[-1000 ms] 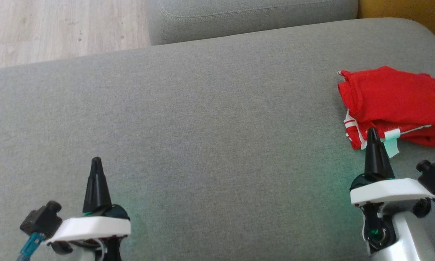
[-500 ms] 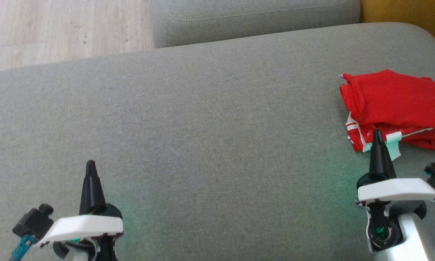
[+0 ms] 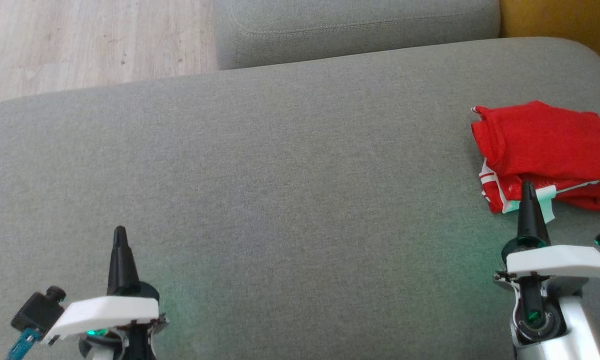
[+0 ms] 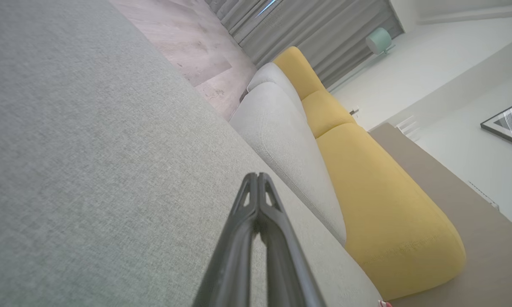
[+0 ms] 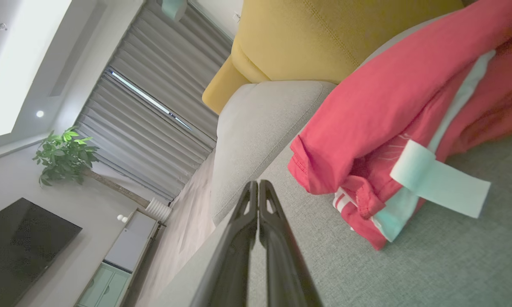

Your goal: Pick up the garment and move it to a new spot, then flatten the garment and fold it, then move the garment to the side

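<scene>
Dark two-fingered right gripper [image 3: 528, 186] pressed together, empty, left gripper [image 3: 119, 231] likewise, folded red fabric garment [image 3: 545, 140] cut off at frame edge, both grippers held low over grey sofa cushion [image 3: 280, 165]

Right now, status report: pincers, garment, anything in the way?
Left pincer shut, empty. Right pincer shut, empty, near red garment. Garment lies folded on grey cushion, far right. No obstacle seen.
</scene>
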